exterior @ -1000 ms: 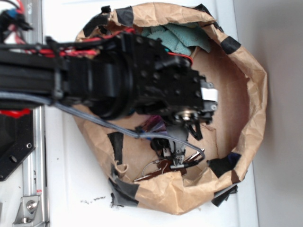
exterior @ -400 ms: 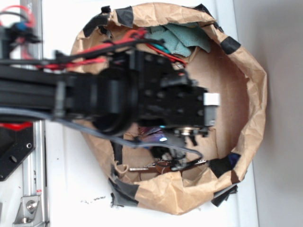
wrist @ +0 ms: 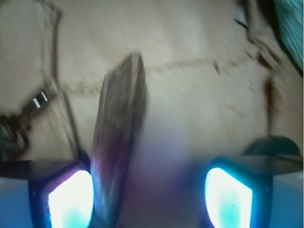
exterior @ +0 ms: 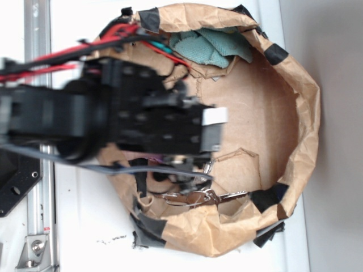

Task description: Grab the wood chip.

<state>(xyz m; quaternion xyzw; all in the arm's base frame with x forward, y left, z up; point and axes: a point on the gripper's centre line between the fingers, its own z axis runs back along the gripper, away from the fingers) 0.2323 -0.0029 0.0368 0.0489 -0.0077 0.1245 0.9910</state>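
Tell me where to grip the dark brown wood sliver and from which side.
Judging by the blurred wrist view, grip the dark brown elongated wood sliver across its narrow width at the near end, between the glowing pads. It runs lengthwise away from the end effector, close beside the left pad, so the flat long sides suit pinching. Whether it is already held, I cannot tell.

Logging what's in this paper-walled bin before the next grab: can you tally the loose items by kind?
Wood chip: 1
Bunch of keys: 1
Teal cloth: 1
Dark green rounded item: 1
Total: 4
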